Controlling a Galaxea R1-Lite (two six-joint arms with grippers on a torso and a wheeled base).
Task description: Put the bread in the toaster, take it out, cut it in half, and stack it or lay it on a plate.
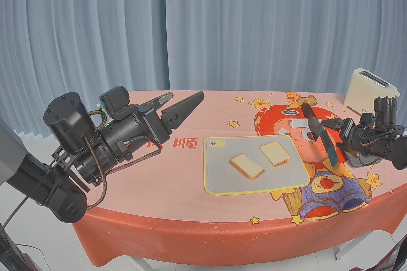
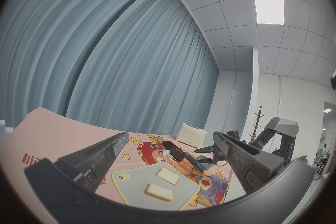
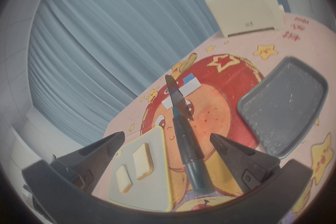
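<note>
Two bread halves [image 1: 247, 166] [image 1: 274, 153] lie apart on the grey, yellow-rimmed cutting board [image 1: 220, 183] at the table's middle. A knife [image 1: 321, 134] with a dark blade and teal handle lies on the cloth to the board's right. My right gripper [image 1: 337, 135] hovers open over the handle end; in the right wrist view the knife [image 3: 185, 137] runs between its spread fingers without touching them. My left gripper [image 1: 186, 95] hangs open and empty above the table's left side, well away from the board. The cream toaster [image 1: 368, 92] stands at the back right.
A dark grey plate [image 3: 283, 109] sits on the cloth under my right arm, between knife and toaster. A small white and blue card [image 1: 301, 123] lies under the blade tip. The table's edge curves close in front of the board.
</note>
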